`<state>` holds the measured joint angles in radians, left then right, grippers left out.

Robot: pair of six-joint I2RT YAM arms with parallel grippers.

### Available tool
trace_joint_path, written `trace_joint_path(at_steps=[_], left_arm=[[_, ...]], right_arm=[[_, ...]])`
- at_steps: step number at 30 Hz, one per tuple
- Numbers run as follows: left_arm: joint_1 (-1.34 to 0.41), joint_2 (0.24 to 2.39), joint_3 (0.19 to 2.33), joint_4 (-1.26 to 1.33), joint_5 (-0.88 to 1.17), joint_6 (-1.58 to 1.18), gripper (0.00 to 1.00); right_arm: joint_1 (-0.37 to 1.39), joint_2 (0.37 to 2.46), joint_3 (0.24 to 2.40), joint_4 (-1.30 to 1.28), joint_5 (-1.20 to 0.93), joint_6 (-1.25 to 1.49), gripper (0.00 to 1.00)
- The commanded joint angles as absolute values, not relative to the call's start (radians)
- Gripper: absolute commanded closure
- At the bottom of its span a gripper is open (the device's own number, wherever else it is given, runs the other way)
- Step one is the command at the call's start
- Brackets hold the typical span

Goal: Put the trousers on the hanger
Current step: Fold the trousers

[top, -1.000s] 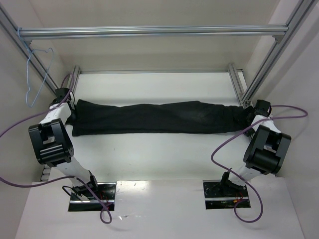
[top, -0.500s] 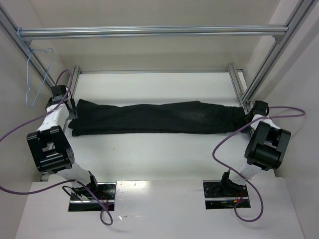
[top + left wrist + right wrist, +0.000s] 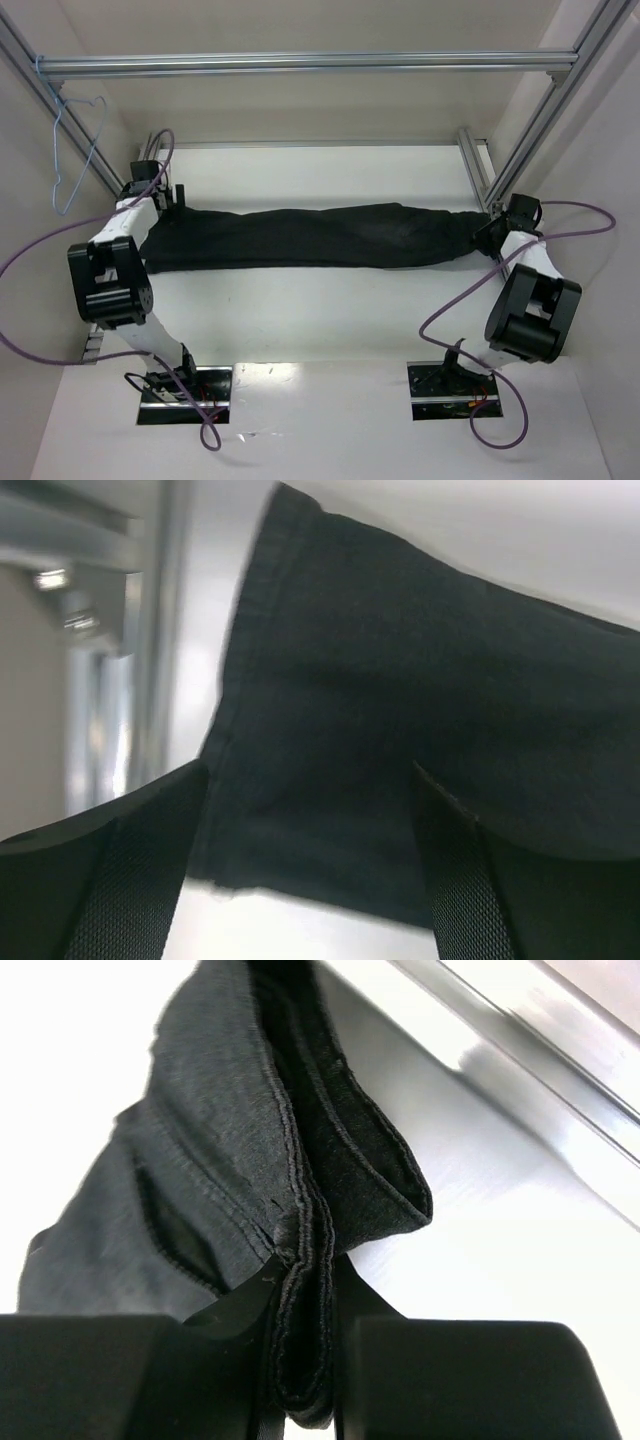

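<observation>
The black trousers [image 3: 310, 236] lie stretched left to right across the white table [image 3: 320, 310]. My right gripper [image 3: 490, 234] is at their right end. In the right wrist view it [image 3: 305, 1360] is shut on a folded, seamed edge of the trousers [image 3: 220, 1160], beside a pocket slit. My left gripper [image 3: 170, 196] is at the trousers' left end, open. In its wrist view the wide-apart fingers [image 3: 100, 880] flank the hemmed leg end [image 3: 380, 710] without clamping it. The light-blue wire hanger [image 3: 75, 150] hangs from the frame at the far left, apart from both grippers.
Silver aluminium bars frame the space: a crossbar [image 3: 300, 65] overhead, a slanted post [image 3: 560, 100] on the right, another on the left by the hanger. Short rails [image 3: 475, 170] stand at the table's back corners. Purple cables [image 3: 455, 295] loop beside both arms.
My left gripper has opened, let go of the leg end and moved back and right. My right gripper has shut on the trousers' right end.
</observation>
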<state>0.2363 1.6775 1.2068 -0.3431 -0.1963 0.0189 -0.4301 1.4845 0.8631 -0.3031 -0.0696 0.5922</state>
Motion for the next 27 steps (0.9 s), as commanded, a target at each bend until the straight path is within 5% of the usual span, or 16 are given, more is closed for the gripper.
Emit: trace_joint_path(at_steps=[1, 5, 13, 21, 27], left_arm=[[0.238, 1.762, 1.244, -0.238, -0.154, -0.011, 0.12], [0.196, 1.818, 1.275, -0.189, -0.069, 0.020, 0.16], [0.221, 2.088, 1.437, -0.287, -0.411, -0.087, 0.34], [0.255, 2.063, 1.436, -0.287, -0.367, -0.104, 0.34], [0.255, 1.912, 1.394, -0.319, -0.203, -0.094, 0.26]], right_arm=[[-0.400, 1.376, 0.922, -0.288, -0.035, 0.545, 1.00], [-0.388, 1.325, 0.899, -0.288, -0.012, 0.526, 1.00], [-0.388, 1.264, 0.940, -0.342, 0.099, 0.508, 1.00], [-0.388, 1.212, 0.986, -0.371, 0.183, 0.479, 1.00], [-0.388, 1.189, 0.986, -0.324, 0.043, 0.446, 1.00]])
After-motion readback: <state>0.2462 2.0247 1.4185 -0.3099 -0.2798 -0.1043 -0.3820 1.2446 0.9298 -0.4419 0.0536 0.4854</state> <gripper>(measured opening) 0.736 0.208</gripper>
